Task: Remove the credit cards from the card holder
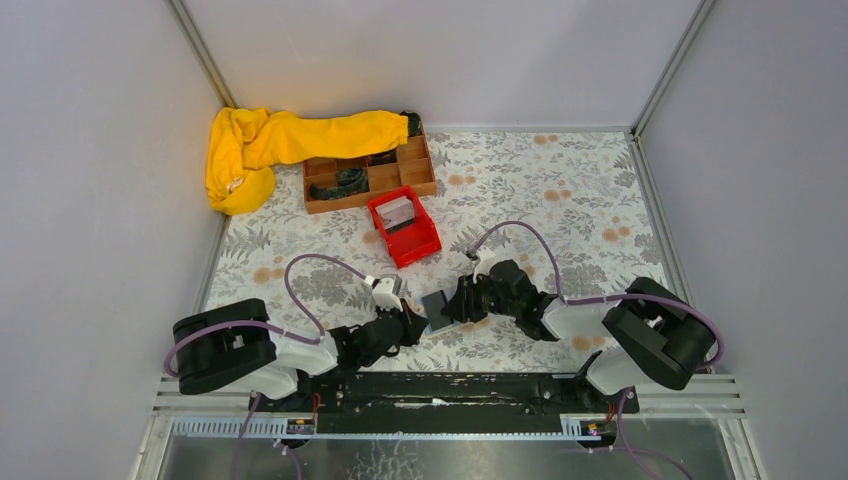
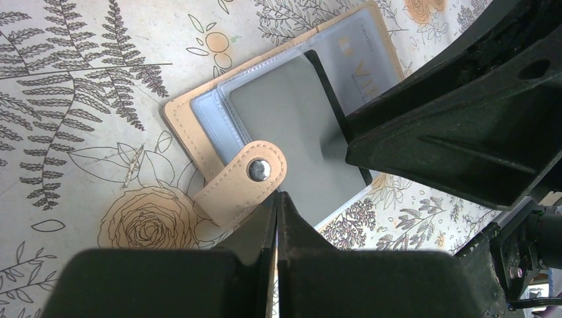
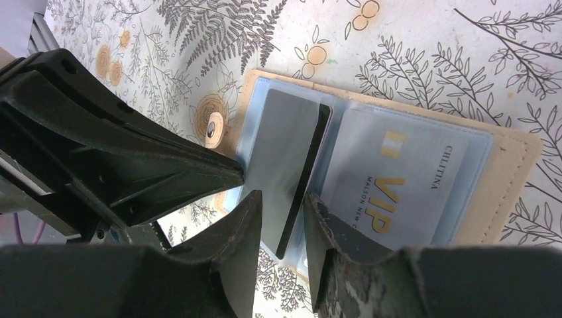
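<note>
We saw the holder (image 2: 185, 126) open near the front of the tabletop (image 1: 560, 200), btw. the two arms, its tan stitched inside facing up w/ clear, glossy plastic sleeves (image 2: 209, 109). One sleeve held a whitish VIP card (image 3: 397, 192), fully seated. A flat grey card (image 3: 285, 146) w/ a dark edge stuck partway out of the next sleeve, toward the right arm. The tan strap (image 2: 232, 192), rounded at its end w/ a metal snap (image 2: 258, 170), hung unfastened at the holder's side.

The left end effector (image 2: 277, 202) was clenched, its tips at the holder's edge just beside the strap, apparently pinching that edge. The right end effector (image 3: 281, 197) had its jaws partly apart, straddling the grey card's free end. It wasn't gripping the card.

Farther back, the red plastic bin (image 1: 420, 250) held one pale card (image 1: 397, 212). Behind it the wooden tray (image 1: 330, 203), split into compartments, had dark items (image 1: 348, 181) in some, too small to make out. A yellow cloth (image 1: 290, 140) lay across the tray's back edge.
</note>
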`<state>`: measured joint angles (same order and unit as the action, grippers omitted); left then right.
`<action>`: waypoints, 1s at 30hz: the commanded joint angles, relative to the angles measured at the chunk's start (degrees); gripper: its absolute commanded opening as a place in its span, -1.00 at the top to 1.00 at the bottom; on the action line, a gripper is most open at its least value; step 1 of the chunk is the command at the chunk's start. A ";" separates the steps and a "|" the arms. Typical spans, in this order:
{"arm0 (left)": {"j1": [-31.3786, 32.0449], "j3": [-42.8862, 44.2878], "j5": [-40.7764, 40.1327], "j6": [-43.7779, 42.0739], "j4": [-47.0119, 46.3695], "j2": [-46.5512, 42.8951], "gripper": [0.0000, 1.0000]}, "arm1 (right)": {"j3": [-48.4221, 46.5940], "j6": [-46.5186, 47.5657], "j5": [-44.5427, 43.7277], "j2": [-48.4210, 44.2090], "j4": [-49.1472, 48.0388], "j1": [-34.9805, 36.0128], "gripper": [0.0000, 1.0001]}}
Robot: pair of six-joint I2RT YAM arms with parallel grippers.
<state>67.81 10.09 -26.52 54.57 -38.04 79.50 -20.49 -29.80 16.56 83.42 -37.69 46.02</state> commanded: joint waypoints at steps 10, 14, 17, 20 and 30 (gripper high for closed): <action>0.18 -0.99 -1.80 0.38 3.48 1.24 0.91 | -1.35 -2.78 10.49 2.52 -9.51 0.42 0.28; 0.17 -0.86 -1.73 0.37 3.46 1.36 0.88 | -1.47 -2.10 10.67 2.63 -8.70 0.47 0.27; 0.17 -0.78 -1.82 0.32 3.58 1.26 0.84 | -1.50 -1.81 11.76 2.58 -8.28 0.46 0.27; 0.18 -0.61 -2.00 0.23 3.68 1.21 0.81 | -1.23 -1.56 12.27 1.96 -7.14 0.47 0.27; 0.14 0.50 -2.38 -0.50 4.09 0.90 0.73 | 1.05 -1.27 12.01 -0.73 -4.24 0.53 0.24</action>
<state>67.83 10.00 -27.44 55.35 -37.85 79.33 -20.34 -29.98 20.75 84.07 -41.93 45.10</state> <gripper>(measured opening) 0.126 0.376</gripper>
